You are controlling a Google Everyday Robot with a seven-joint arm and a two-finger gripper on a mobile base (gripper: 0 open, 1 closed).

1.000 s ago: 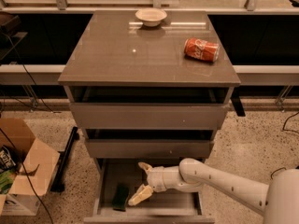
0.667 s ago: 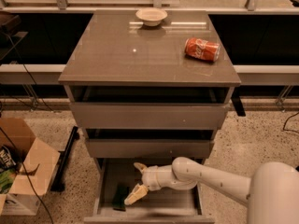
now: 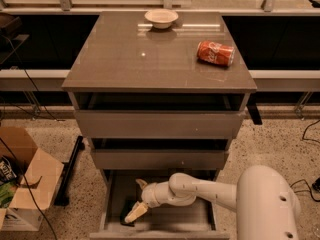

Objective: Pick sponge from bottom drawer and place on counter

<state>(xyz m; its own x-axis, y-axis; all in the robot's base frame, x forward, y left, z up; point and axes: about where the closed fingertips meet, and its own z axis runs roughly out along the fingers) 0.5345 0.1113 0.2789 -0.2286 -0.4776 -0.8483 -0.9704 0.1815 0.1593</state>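
Reach step: pincer spread wide, empty, low in bottom drawer. Sponge at its 7 o'clock. Next: straddle sponge, clamp.

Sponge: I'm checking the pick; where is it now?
Camera view: the sponge lies front left in the bottom drawer, beside the gripper, which reaches in from the right.

Arm stretched forward, elbow bent; gripper low ahead, fingers spread apart.
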